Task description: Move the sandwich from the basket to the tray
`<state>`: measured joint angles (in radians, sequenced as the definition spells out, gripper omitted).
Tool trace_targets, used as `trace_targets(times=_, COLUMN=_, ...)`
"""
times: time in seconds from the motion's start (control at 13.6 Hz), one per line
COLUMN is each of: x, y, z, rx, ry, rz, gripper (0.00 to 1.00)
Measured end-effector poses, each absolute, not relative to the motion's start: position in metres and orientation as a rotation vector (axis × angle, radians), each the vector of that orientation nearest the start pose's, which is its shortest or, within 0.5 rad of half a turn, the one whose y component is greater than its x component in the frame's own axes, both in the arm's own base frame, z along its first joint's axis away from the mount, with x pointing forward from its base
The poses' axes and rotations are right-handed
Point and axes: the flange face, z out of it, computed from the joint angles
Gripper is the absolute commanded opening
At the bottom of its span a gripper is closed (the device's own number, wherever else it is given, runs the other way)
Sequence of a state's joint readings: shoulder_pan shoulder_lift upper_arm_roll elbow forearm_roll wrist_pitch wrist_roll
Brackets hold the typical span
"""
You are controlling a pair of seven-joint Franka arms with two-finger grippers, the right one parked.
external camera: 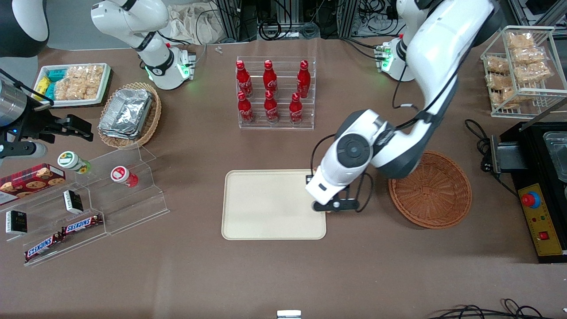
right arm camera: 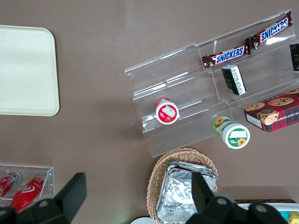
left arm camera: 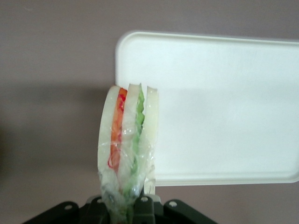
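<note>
The sandwich (left arm camera: 128,140), a wrapped wedge with pale bread and red, orange and green filling, hangs in my left gripper (left arm camera: 128,205), which is shut on its lower end. The sandwich is in the air over the edge of the cream tray (left arm camera: 224,93). In the front view the gripper (external camera: 330,204) hovers over the tray (external camera: 266,204) at its edge nearest the round reddish-brown wicker basket (external camera: 429,190). That basket holds nothing. The arm hides the sandwich in the front view.
A clear rack of red cola bottles (external camera: 274,93) stands farther from the front camera than the tray. A black box with a red button (external camera: 538,208) sits beside the basket. Acrylic steps with snacks (external camera: 88,208) lie toward the parked arm's end.
</note>
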<state>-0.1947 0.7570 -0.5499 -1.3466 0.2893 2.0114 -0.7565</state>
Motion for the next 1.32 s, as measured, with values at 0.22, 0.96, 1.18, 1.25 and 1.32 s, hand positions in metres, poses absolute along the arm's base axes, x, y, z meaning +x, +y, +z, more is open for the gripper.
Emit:
trace_targets(times=0.22, x=0.604, y=-0.428, z=0.262, rx=-3.25, ry=0.018, rz=0.086, gripper=0.0)
trace_targets(times=0.96, x=0.641, y=-0.43, z=0.265, rx=-3.256, ry=-0.122, rz=-0.085, gripper=1.0)
trace_targets(times=1.18, x=0.65, y=-0.386, z=0.332, rx=-3.15, ry=-0.245, rz=0.024, gripper=1.0)
trace_targets(times=1.25, x=0.653, y=-0.365, z=0.36, rx=-3.135, ry=-0.289, rz=0.035, gripper=1.0)
trace_targets(times=1.32, x=0.655, y=-0.344, z=0.387, rx=-3.139, ry=-0.317, rz=0.036, gripper=1.0)
